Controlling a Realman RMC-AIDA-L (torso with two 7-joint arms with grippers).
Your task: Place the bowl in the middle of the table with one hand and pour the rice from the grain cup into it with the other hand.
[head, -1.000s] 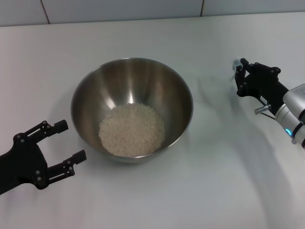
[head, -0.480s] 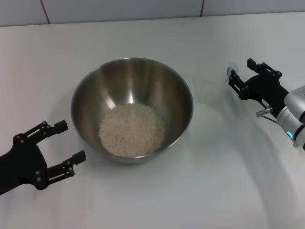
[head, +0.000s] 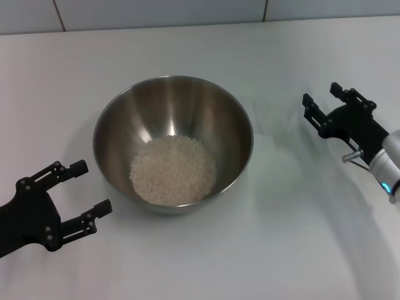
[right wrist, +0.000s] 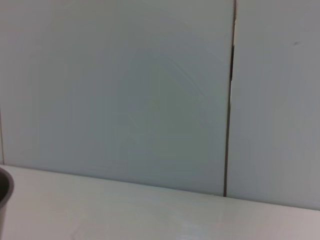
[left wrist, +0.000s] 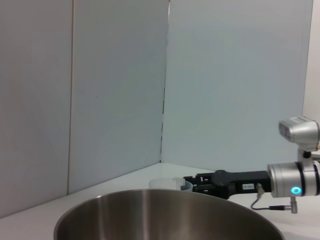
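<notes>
A: What is the setting?
B: A plain white table (head: 187, 262) with pale wall panels (right wrist: 125, 90) behind it.

A: Where is the bowl?
B: The bowl (head: 173, 142) stands mid-table, between the two grippers and touching neither. The rice (head: 172, 169) lies in its bottom.

A: And the grippers?
B: The left gripper (head: 81, 190) sits near the bowl's left side, fingers spread, holding nothing. The right gripper (head: 320, 105) is farther off on the other side, fingers also apart.

A: The cup?
B: The cup (left wrist: 167, 183) shows faintly just at the right gripper's fingertips, between it and the bowl.
</notes>
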